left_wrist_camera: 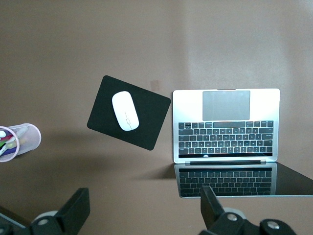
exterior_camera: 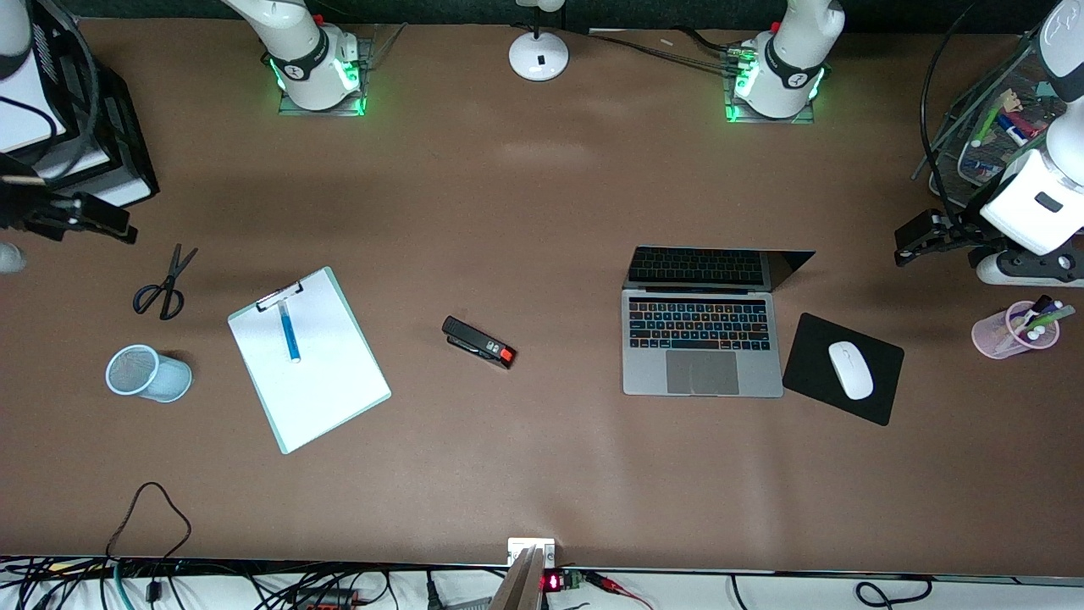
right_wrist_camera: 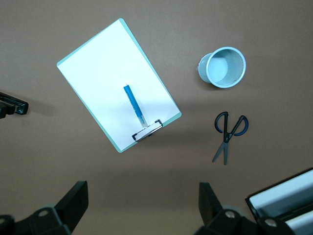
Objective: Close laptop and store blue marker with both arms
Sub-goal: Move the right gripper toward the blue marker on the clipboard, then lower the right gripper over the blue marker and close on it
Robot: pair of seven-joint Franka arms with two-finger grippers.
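Observation:
The silver-grey laptop point(exterior_camera: 701, 339) stands open toward the left arm's end of the table, its dark screen tilted back; the left wrist view shows its keyboard point(left_wrist_camera: 226, 125). The blue marker point(exterior_camera: 290, 332) lies on a white clipboard point(exterior_camera: 309, 360) toward the right arm's end, and appears as a slim blue marker point(right_wrist_camera: 134, 105) in the right wrist view. My left gripper point(exterior_camera: 908, 244) point(left_wrist_camera: 144, 208) hangs open and empty over bare table beside the laptop. My right gripper point(exterior_camera: 110, 227) point(right_wrist_camera: 143, 200) hangs open and empty over bare table near the scissors.
A black mouse pad point(exterior_camera: 881, 385) with a white mouse point(exterior_camera: 850, 369) lies beside the laptop, a pink cup point(exterior_camera: 1016, 330) of markers past it. A stapler point(exterior_camera: 478, 341) sits mid-table. Scissors point(exterior_camera: 163, 284) and an upright blue mesh cup point(exterior_camera: 148, 373) are by the clipboard. A lamp base point(exterior_camera: 539, 55) stands between the arm bases.

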